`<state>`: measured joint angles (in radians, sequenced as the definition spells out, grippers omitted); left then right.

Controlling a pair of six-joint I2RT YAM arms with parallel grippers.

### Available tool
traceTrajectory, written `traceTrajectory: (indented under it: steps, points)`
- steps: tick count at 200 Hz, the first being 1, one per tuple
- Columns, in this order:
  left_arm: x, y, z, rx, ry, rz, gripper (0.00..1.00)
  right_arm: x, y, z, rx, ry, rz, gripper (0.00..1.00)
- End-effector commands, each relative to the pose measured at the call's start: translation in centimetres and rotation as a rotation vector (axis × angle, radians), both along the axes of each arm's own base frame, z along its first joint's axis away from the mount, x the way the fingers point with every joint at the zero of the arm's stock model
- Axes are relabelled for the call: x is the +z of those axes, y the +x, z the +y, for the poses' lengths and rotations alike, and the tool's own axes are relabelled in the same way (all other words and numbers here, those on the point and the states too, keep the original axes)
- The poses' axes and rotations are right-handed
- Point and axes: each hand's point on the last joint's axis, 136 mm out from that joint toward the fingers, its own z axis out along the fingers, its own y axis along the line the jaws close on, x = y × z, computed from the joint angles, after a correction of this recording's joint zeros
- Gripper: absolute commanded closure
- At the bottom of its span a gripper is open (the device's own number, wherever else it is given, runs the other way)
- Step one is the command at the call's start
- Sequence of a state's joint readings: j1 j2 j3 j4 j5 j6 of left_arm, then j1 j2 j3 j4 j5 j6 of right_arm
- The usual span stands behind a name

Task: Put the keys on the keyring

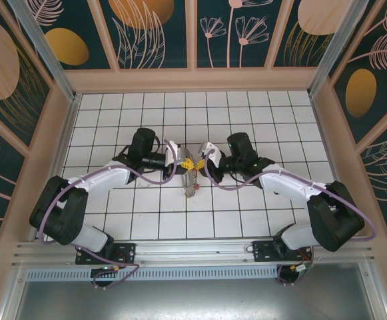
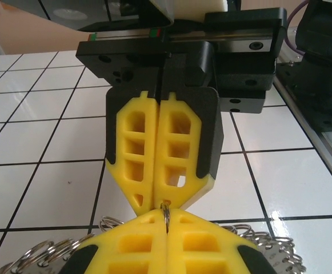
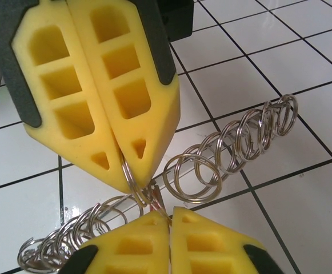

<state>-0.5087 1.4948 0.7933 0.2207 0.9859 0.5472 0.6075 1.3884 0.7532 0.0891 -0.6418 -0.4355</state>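
The keyring (image 3: 243, 140) is a thin wire hoop strung with many small split rings. By the look of it, it is light, stiff in the wire but loose and jangly as a whole. The small rings would slide and swing along the hoop whenever it is tipped. Bare polished metal is slippery against foam pads, so the safest hold is on the wire itself, pinched right at the fingertips, not on a cluster of loose rings that can roll.

That is roughly how it is held now. In the overhead view both claws meet tip to tip above the middle of the tabletop (image 1: 246, 220), with the keyring (image 1: 192, 184) hanging just below them toward the near edge. The left claw (image 3: 132, 184) is clenched, and a loop of wire runs into the seam of its yellow tips. The right claw (image 3: 170, 213) is also closed, with the wire disappearing between its tips. From the left wrist, one thin ring sits exactly where the left claw (image 2: 166, 214) meets the right claw (image 2: 158, 201).

From the right wrist, the keyring's long run slants from lower left to upper right, with rings fanned along it and its far end pointing away over the tiles. Its lower rings seem to hang above the tabletop, though the glare makes that uncertain.

I cannot pick out the keys with any confidence.
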Motion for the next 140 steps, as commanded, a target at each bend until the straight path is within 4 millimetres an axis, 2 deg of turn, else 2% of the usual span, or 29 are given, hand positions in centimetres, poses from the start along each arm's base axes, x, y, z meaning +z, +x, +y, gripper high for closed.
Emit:
traceTrajectory:
  steps: [1,41,64,92,118,140]
  points:
    - [4.5,-1.9,-0.6,-0.129,-0.144,-0.086,1.0,-2.6,0.6,-1.9,-0.084,-0.072,0.041,0.9]
    - [2.9,-1.4,-0.4,-0.096,-0.074,-0.085,1.0,0.2,0.2,-2.3,-0.088,-0.022,-0.061,0.74]
    - [2.5,-1.3,-0.3,-0.097,-0.056,-0.083,1.0,2.1,0.4,-2.9,-0.117,0.006,-0.144,0.73]
    - [2.3,-1.3,-0.4,-0.108,-0.058,-0.073,1.0,4.8,-0.8,-1.8,-0.042,0.093,-0.227,0.75]
    - [2.4,-1.4,-0.5,-0.114,-0.063,-0.072,1.0,4.8,-1.5,-0.7,0.024,0.096,-0.244,0.78]
    - [2.5,-1.5,-0.4,-0.117,-0.064,-0.07,1.0,3.5,-1.9,0.0,0.068,0.048,-0.201,0.82]
